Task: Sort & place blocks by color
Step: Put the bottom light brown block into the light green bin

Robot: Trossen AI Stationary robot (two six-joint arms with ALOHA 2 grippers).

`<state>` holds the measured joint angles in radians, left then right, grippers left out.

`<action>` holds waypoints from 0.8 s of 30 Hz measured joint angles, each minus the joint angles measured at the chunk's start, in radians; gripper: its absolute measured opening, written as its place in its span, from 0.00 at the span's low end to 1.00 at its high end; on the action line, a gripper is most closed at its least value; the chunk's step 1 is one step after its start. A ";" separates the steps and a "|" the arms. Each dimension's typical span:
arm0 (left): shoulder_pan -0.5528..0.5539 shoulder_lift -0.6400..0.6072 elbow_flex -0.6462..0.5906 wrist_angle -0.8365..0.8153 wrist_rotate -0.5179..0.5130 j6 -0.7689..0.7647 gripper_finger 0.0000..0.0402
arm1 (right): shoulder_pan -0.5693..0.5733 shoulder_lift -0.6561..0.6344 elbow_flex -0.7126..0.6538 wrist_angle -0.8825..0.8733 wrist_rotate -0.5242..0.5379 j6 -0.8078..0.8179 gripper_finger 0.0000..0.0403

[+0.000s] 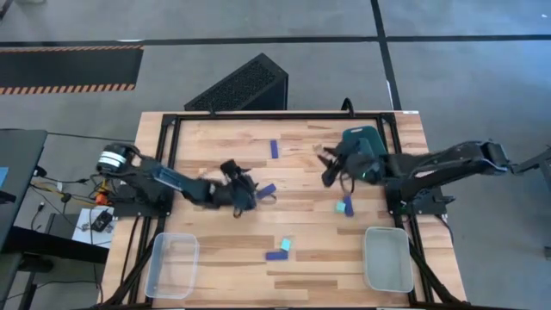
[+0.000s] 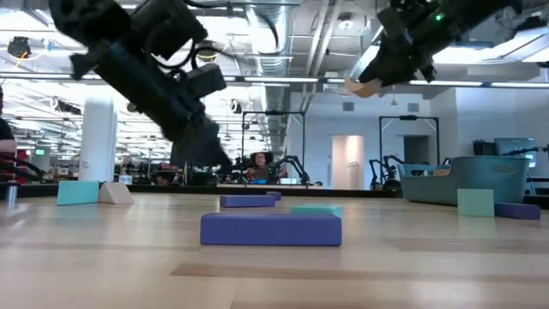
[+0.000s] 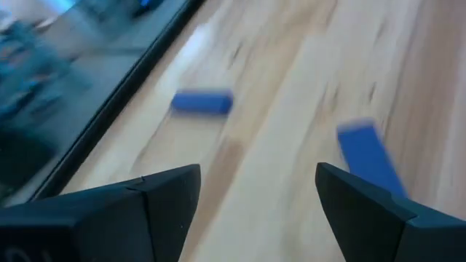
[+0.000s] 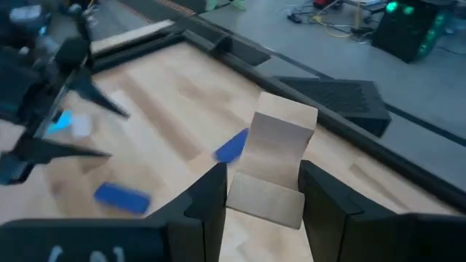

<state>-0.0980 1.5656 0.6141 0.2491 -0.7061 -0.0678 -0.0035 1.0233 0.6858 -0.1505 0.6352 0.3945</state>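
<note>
My right gripper point(image 4: 263, 196) is shut on a pale wood block point(image 4: 273, 156) and hangs in the air point(image 1: 328, 168) just left of the dark teal bin point(image 1: 366, 142). My left gripper point(image 3: 258, 196) is open and empty near mid-table point(image 1: 245, 195), with one dark blue bar point(image 3: 368, 156) just ahead of it point(image 1: 267, 189) and another point(image 3: 202, 102) farther off point(image 1: 275, 149). A teal cube with a blue piece point(image 1: 345, 207) lies flat on the table. A blue bar point(image 1: 276, 255) and a teal block point(image 1: 285, 245) lie near the front edge. A teal block point(image 2: 77, 192) and a wood wedge point(image 2: 116, 193) rest under the left arm. My right gripper pinches the wood block by its lower end point(image 4: 266, 200) between the two fingers point(image 4: 211, 196), one on each opposite side face. The block's other end point(image 4: 287, 116) sticks out past the fingertips. It is lifted clear of the table point(image 2: 364, 86).
Two plastic trays sit at the near edge, a clear one left point(image 1: 172, 265) and a grey one right point(image 1: 387, 258). The dark teal bin stands at the far right of the table. A black metal frame point(image 1: 168, 164) borders the tabletop. A blue bar and a teal block lie between the trays.
</note>
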 joint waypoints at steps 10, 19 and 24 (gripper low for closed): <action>0.337 -0.333 -0.051 0.183 0.168 0.051 0.65 | -0.327 -0.153 0.068 -0.783 -0.166 0.507 0.39; 0.615 -0.524 -0.014 0.095 0.370 -0.115 0.65 | -0.434 -0.054 0.069 -0.858 -0.360 0.580 0.39; 0.644 -0.499 -0.014 0.062 0.566 -0.096 0.65 | -0.458 0.057 0.069 -0.892 -0.375 0.564 0.39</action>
<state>0.5465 1.0668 0.6003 0.3113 -0.1400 -0.1636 -0.4613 1.0802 0.7544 -1.0426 0.2602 0.9584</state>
